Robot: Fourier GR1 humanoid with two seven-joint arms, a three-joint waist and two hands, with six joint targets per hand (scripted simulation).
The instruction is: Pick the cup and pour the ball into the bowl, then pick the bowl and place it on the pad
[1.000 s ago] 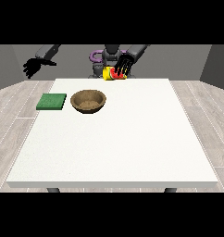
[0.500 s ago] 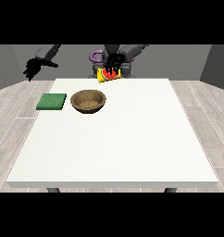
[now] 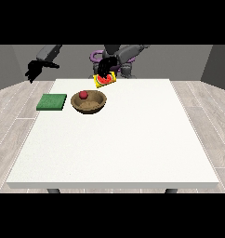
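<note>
Curled round the yellow-and-red cup [image 3: 105, 80], the hand at the view's right [image 3: 106, 68] holds it tipped on its side, mouth towards the view's left, just above and behind the far rim of the wooden bowl [image 3: 89, 105]. Half a second ago the cup was already tipped on its side and the bowl showed nothing inside; now a red ball [image 3: 83, 94] lies in the bowl, so the pour looks done (step 1 of 2, by my reckoning). What remains is to get rid of the cup and lift the bowl onto the green pad [image 3: 52, 102], which lies just beside the bowl towards the view's left, apart from it. The hand at the view's left [image 3: 32, 72] hangs in the air past the table's [image 3: 133, 139] far corner, holding nothing; how its fingers lie I cannot tell. It is nearer the pad and may suit the bowl carry.
</note>
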